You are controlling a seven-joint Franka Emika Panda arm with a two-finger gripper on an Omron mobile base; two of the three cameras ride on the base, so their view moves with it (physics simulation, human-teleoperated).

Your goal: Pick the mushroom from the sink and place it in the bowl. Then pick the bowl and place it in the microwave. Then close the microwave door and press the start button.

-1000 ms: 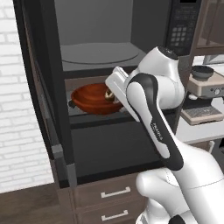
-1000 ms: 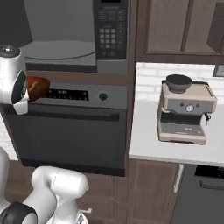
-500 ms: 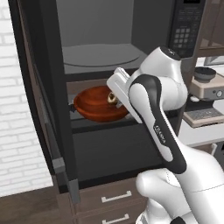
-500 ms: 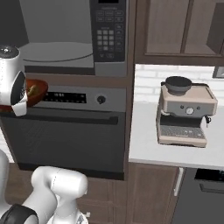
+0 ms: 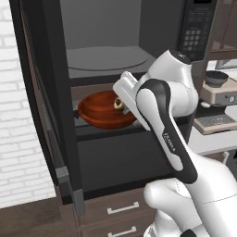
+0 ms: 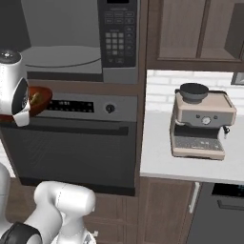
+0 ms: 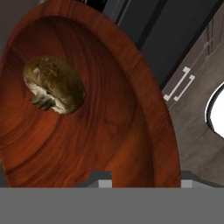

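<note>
My gripper (image 5: 124, 104) is shut on the near rim of the reddish-brown bowl (image 5: 99, 111), holding it in the air in front of the oven's top edge, just below the microwave (image 5: 106, 55) opening. The mushroom (image 7: 54, 85) lies inside the bowl (image 7: 113, 131), and shows as a tan lump (image 5: 118, 102) beside the hand. The microwave door (image 5: 46, 106) stands swung open to the left. Inside the cavity lies a round grey turntable (image 5: 109, 58). The keypad panel (image 6: 117, 43) is on the right. The sink is out of view.
The oven (image 6: 71, 143) with display strip and knob (image 6: 109, 108) sits under the microwave. An espresso machine (image 6: 200, 121) stands on the white counter (image 6: 157, 157) to the right. Drawers (image 5: 122, 209) are below the oven.
The bowl with the mushroom has sunk a little and come slightly nearer, still in the gripper. The whole picture has shifted slightly.
</note>
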